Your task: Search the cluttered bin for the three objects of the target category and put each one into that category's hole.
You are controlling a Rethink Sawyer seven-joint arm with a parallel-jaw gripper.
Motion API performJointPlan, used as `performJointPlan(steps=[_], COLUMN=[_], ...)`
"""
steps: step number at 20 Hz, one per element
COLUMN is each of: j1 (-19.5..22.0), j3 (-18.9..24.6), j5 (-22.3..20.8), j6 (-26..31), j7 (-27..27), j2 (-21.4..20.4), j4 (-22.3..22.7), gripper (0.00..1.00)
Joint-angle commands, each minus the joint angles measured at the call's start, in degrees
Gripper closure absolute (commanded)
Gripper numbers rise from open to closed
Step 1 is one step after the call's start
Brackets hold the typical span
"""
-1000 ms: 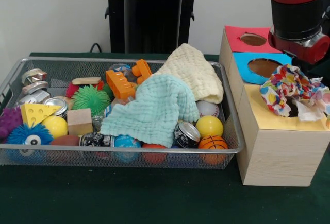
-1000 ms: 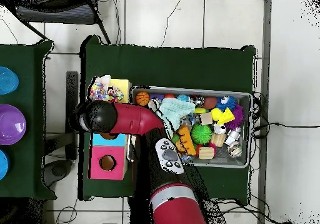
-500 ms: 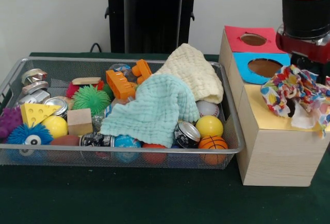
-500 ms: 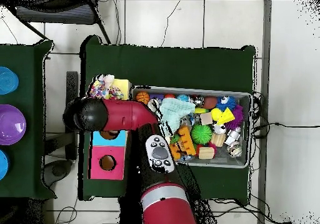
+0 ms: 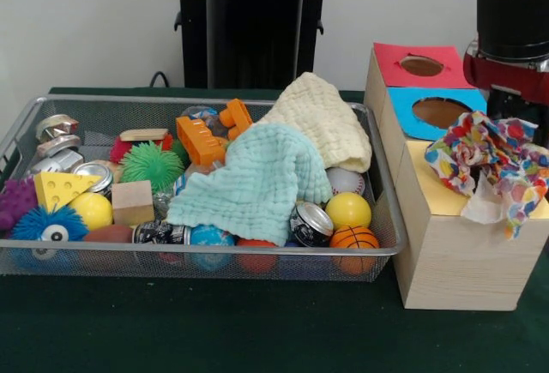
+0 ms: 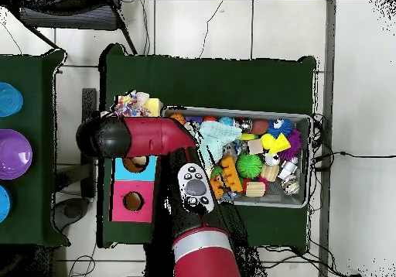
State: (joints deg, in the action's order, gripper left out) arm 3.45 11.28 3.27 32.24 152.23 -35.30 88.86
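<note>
On the green table the wire basket [image 5: 17,137] stays full; beside it, the spotted wrapper [image 5: 487,160] has sunk lower over the yellow-topped box [image 5: 446,219] than a second ago — it covers the hole, bunched on top. I cannot tell the gripper's state — the wrapper partly hides it. The wrapper overhangs the box's outer edge; above is the gripper.

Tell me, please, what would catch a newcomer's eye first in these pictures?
Likely the crumpled spotted wrapper on the yellow-topped end of the wooden box, under the red and black arm. Next, the wire basket crammed with toys, where a mint cloth and a cream cloth lie on top.
</note>
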Motion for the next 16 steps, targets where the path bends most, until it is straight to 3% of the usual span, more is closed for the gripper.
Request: performJointPlan(steps=[1, 9, 16], j1=[1.68, -0.97, -0.03], j3=[-2.64, -6.56, -5.43], j5=[-3.23, -5.8, -5.66], j6=[9.35, 19.9, 20.53], j7=[-1.9, -1.88, -1.6], j2=[-1.12, -3.85, -4.85], j4=[-3.43, -5.58, -2.89], gripper=[0.0, 0.0, 0.0])
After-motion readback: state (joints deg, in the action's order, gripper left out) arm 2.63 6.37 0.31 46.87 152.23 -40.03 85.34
